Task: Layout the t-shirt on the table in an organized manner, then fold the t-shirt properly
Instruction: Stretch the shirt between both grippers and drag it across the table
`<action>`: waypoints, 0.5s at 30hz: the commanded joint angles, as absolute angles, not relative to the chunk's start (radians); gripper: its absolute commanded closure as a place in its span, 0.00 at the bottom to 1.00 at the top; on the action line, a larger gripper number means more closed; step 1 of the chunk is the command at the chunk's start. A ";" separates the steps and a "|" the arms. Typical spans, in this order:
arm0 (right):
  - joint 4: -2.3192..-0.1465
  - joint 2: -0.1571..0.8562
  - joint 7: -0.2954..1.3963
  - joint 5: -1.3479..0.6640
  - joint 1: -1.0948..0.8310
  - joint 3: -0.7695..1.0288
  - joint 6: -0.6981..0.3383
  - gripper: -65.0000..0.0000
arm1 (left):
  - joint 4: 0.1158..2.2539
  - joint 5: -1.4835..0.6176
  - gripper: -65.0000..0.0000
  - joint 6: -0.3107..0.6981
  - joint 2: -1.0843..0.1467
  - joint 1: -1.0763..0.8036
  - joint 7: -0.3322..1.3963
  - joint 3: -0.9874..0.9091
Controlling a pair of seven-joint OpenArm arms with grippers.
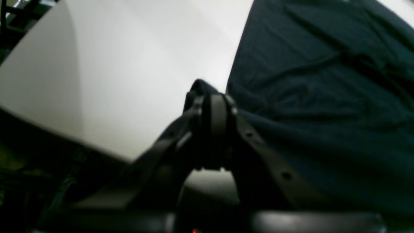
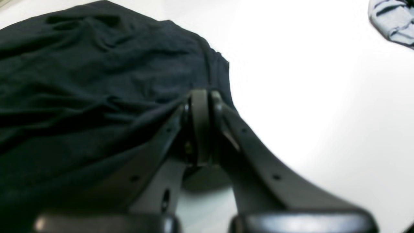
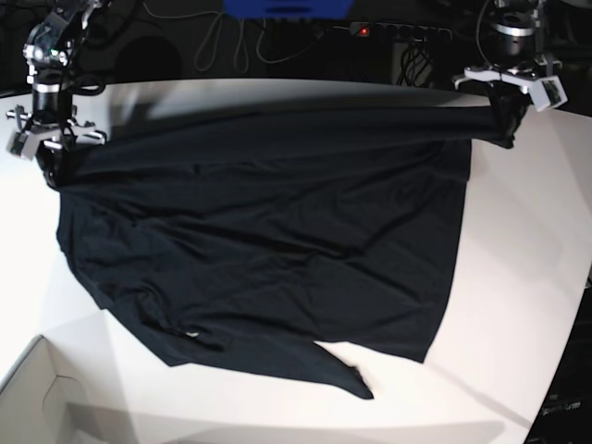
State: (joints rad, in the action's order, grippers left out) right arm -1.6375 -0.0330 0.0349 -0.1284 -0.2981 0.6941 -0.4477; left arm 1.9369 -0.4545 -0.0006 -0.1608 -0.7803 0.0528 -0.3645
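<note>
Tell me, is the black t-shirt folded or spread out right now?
Spread out, unfolded: the t-shirt lies open across the table, wrinkled, with one edge held by both claws.

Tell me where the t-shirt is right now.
In the base view the t-shirt lies spread across the middle of the table, its far edge pinched by the left gripper and right gripper.

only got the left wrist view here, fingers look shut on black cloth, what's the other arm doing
Observer: The right gripper is shut on the t-shirt too, at the opposite corner.
Operator: is the shirt spread out or bunched
Observer: Mostly spread over the table in the base view, its far edge stretched between the two grippers, with wrinkles across the middle.
Operator: anything else on the table
Observer: A pale cardboard box corner sits at the near edge, and the right wrist view shows a light grey-blue cloth apart from the shirt.
</note>
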 commanded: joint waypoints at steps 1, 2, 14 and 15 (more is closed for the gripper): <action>-1.656 -0.022 0.016 -0.142 -0.286 0.696 -0.446 1.00 | 1.952 -0.456 1.00 -0.002 -0.166 -0.779 0.018 -0.367; -1.656 -0.022 0.025 -0.142 -0.277 0.696 -0.446 1.00 | 1.952 -0.456 1.00 -0.002 -0.166 -0.769 0.027 -0.367; -1.595 -0.001 0.110 -0.140 -0.157 0.685 -0.446 1.00 | 1.960 -0.456 1.00 -0.002 -0.107 -0.591 0.357 -0.403; -1.586 0.004 0.110 -0.140 -0.148 0.679 -0.446 1.00 | 1.959 -0.456 1.00 -0.002 -0.093 -0.581 0.369 -0.412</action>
State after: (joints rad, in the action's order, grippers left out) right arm -1.5711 -0.0082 0.1329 -0.1310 -0.1612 0.6823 -0.4454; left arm 1.9381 -0.4545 -0.0036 -0.0860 -0.5892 0.4023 -0.4038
